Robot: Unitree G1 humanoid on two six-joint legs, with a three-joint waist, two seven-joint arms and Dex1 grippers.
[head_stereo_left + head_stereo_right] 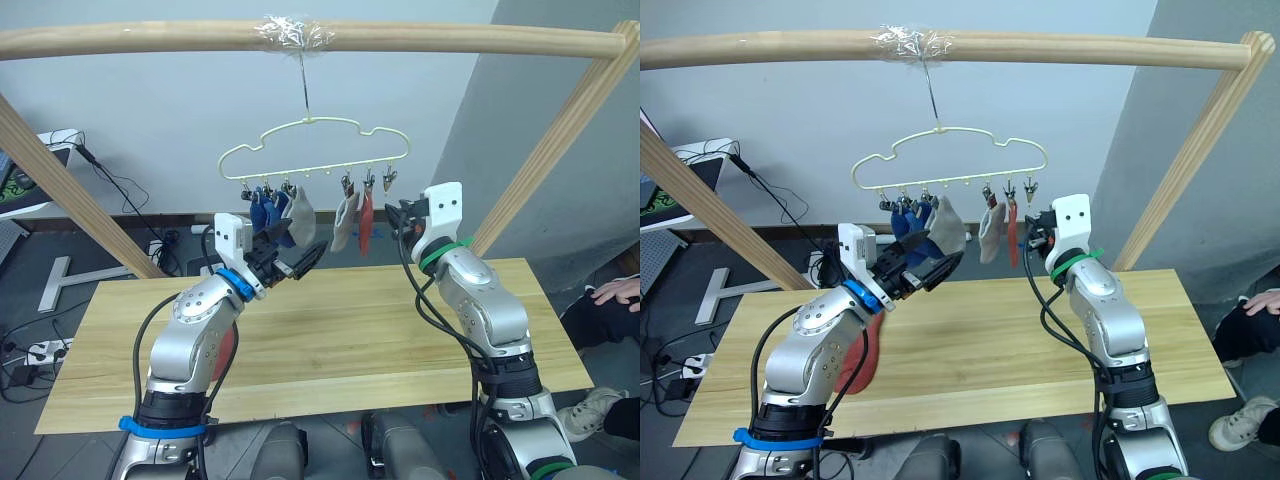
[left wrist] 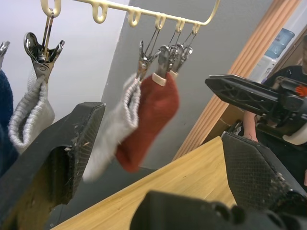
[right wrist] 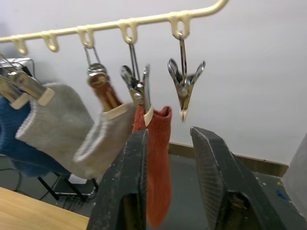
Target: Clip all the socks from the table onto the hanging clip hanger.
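Finishing: fetch rust-red knit sock [image 1: 858, 362] off pale wood table [image 1: 990, 340] | left pincer apart, empty, right pincer partly shut | last dark metal clip [image 3: 184, 86] free.

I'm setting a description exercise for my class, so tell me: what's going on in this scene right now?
A two-armed robot is pegging socks onto a clip hanger hung from a wooden pole. Two blue socks, two grey socks and one rust-red sock hang clipped. The end clip is empty. Another rust-red sock lies on the table behind the left arm. The left pincer is open and the right pincer is partly shut, both raised near the hanger.
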